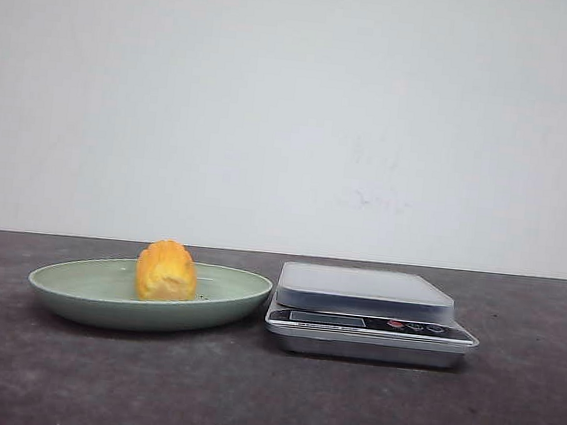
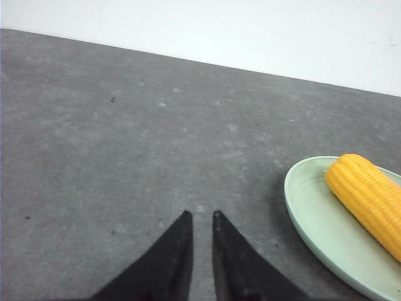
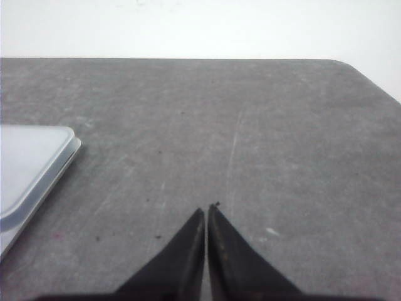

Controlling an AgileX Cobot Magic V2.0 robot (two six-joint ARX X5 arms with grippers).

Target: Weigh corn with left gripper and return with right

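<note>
I am seeing the corn (image 1: 166, 271) lying in the green plate (image 1: 75, 288), just left of the scale (image 1: 366, 291). My left gripper (image 2: 200, 216) is hovering nearly closed and the right gripper (image 3: 206, 210) fully closed, both holding nothing. Risk: the rounded cob rolling from a shallow pinch, or the plate's rim getting nudged into the scale.

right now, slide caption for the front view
Corn resting in a green plate beside an empty kitchen scale, no arms in view.
</note>
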